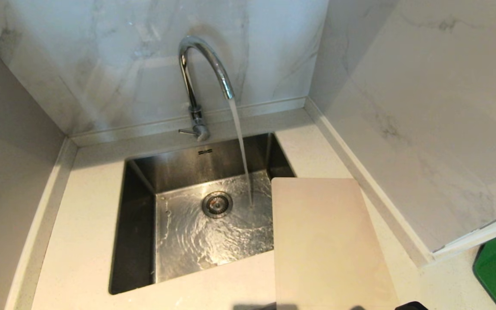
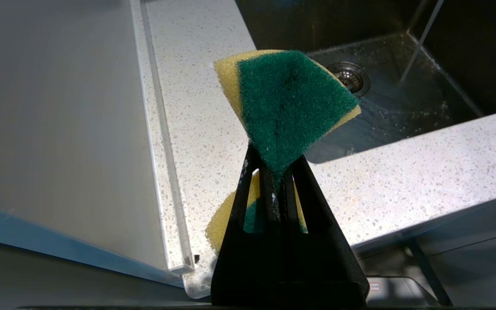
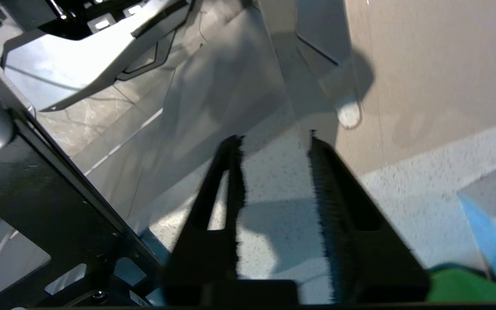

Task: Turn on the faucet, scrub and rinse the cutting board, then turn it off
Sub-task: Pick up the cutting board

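Fingers of the right gripper point(image 3: 276, 172) stand parted with nothing between them, hovering low over the speckled white countertop point(image 3: 269, 241) at the near right, close beside the large flat cream-white plastic cutting board point(image 1: 330, 241). That board lies flat, part on the counter and part over the right edge of the stainless steel sink point(image 1: 138, 224), its long axis running from the near counter edge away toward the wall, its far end just beside the falling water. The right arm is plainly the nearer one to it; in the right wrist view an elongated handle hole in a pale slab seems to lie just ahead of the fingers, though I cannot be sure what that slab is. Off to the left, the left gripper point(image 2: 274, 172) is clenched on a folded green-and-yellow scouring sponge point(image 2: 289, 103), held short of the basin and well apart from the board. Farthest back, the tall chrome gooseneck faucet point(image 1: 200, 73) is running, its stream landing right of the drain.
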Motion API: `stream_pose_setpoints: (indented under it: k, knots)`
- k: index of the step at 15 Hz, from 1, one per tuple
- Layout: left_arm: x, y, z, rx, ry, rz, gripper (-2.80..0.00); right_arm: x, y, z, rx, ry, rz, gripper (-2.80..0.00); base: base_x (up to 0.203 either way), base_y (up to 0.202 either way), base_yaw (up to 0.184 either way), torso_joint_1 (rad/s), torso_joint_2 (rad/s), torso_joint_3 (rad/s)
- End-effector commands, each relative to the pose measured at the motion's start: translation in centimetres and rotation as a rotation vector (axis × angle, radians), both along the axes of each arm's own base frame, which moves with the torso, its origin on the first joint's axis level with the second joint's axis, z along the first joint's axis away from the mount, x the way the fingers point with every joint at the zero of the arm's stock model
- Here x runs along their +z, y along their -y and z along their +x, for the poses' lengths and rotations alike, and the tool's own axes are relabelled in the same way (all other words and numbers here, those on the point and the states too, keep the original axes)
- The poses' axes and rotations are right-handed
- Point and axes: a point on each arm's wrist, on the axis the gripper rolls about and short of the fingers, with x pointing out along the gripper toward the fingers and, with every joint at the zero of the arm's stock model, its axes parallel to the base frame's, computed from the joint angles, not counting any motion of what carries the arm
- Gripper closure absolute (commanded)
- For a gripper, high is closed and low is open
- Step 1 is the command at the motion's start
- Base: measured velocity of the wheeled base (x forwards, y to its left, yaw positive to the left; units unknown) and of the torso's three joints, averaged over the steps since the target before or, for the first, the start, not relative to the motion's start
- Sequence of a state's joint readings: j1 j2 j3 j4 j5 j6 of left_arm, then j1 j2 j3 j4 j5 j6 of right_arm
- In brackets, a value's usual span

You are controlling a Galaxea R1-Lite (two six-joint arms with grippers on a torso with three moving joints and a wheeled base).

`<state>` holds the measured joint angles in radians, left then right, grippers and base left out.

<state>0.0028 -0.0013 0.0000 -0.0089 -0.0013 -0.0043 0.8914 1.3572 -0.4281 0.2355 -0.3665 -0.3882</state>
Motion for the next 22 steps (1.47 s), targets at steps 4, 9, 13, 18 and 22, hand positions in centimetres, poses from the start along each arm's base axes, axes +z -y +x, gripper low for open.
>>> stream_pose_setpoints:
  k: [4,9,13,18,22]
  knots:
    - [0.0,0.0,0.0,0.0,0.002,0.0,0.0,-1.3,-1.0,-0.4,0.121,-0.078,0.006,-2.8,0.0,0.0,0.0,0.0,0.0,0.0]
    - [0.0,0.0,0.0,0.0,0.002,0.0,0.0,-4.7,-1.8,0.1,0.226,-0.08,-0.015,-2.8,0.0,0.0,0.0,0.0,0.0,0.0]
    - [0.0,0.0,0.0,0.0,0.002,0.0,0.0,-5.6,-2.0,0.2,0.278,-0.096,-0.02,-2.8,0.0,0.0,0.0,0.0,0.0,0.0]
    - [0.0,0.0,0.0,0.0,0.002,0.0,0.0,-4.9,-1.5,0.7,0.325,-0.056,-0.038,-2.8,0.0,0.0,0.0,0.0,0.0,0.0]
    - [0.0,0.0,0.0,0.0,0.002,0.0,0.0,-4.0,-0.8,1.5,0.363,0.0,-0.056,-2.8,0.0,0.0,0.0,0.0,0.0,0.0]
